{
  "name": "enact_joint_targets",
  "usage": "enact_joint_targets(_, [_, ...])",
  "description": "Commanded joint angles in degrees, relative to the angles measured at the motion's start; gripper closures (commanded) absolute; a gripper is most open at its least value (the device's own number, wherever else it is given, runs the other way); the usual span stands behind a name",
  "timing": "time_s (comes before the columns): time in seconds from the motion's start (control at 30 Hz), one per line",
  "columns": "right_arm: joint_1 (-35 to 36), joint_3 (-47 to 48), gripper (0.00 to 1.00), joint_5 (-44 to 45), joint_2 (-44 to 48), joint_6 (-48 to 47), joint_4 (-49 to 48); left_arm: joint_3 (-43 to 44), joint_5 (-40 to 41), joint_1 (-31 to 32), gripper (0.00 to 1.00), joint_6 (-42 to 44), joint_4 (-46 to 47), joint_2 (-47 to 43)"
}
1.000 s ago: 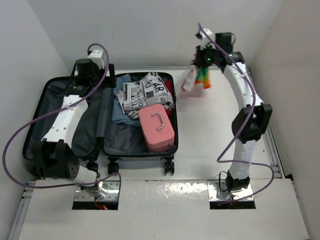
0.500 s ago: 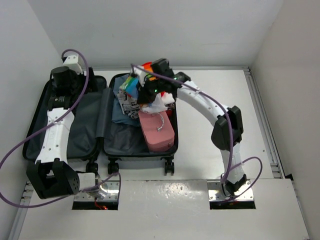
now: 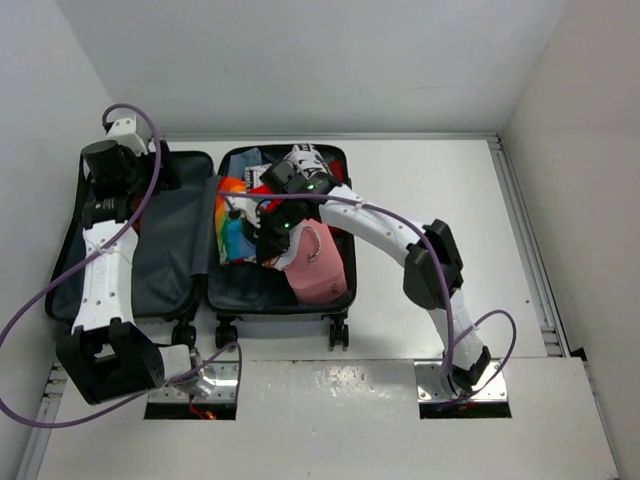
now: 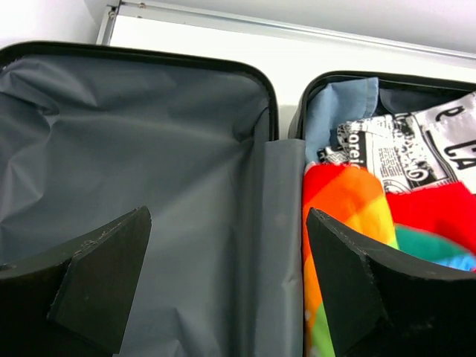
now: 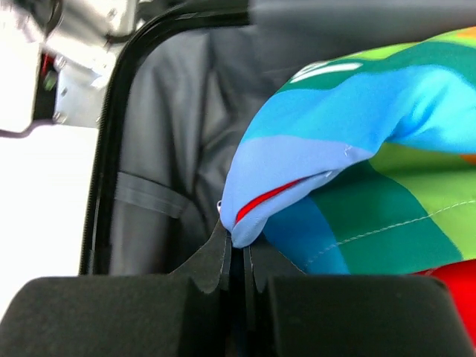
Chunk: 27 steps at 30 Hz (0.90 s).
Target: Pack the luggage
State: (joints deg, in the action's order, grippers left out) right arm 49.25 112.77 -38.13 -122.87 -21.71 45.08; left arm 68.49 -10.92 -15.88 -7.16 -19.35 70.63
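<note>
Bench (image 3: 430, 180): white, walled on three sides; the right part carries nothing but the right arm's reach.
Luggage (image 3: 170, 255): lies butterflied open on the left part of the bench, wheels toward the arm bases. The left half shows only bare dark lining; the right half holds all the contents.
Right arm (image 3: 380, 225): stretched across from its base, wrist low over the right half.
Left arm (image 3: 100, 270): raised along the outer left half, wrist near the far left corner, camera looking over the hinge.
Pink case (image 3: 325, 275): sits in the near right of the filled half, handle up.
Rainbow garment (image 3: 232, 235): draped along the hinge side of the filled half, just beside the pink case, partly over the other clothes.
Newsprint cloth (image 3: 305, 160): at the far end of the filled half, under the arm.
Blue cloth (image 4: 335, 111): tucked in the far hinge corner.
Right gripper (image 5: 236, 256): clamped shut on a fold of the rainbow garment.
Left gripper (image 4: 227, 230): jaws wide apart, nothing between them, hovering above the lining.
Step in hand: judged to be placing the rainbow garment in the filled half.
Next move: likely release the fold low so the cloth settles inside the rim, then lift clear without snagging it. Cloth left over the hinge would probably foul closing.
</note>
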Motion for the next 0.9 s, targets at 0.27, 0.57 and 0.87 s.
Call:
enact_joint_targets(0.27, [7.5,1.6,1.0,-8.2,-3.4,2.2,10.6,-1.1,-3.0,-3.5,0.09,-1.3,0.2,-2.6])
enact_joint_targets(0.57, [6.6,-11.4,0.83,-3.4,1.1,4.2,8.8,-2.1,-2.9,-5.2,0.07,-1.3,-3.1,-5.0])
enact_joint_targets(0.87, [3.3,-9.4,0.62,10.6,-1.8,9.5,-2.3,-8.0,-2.9,-7.0,0.06,1.2,-7.6,-12.3])
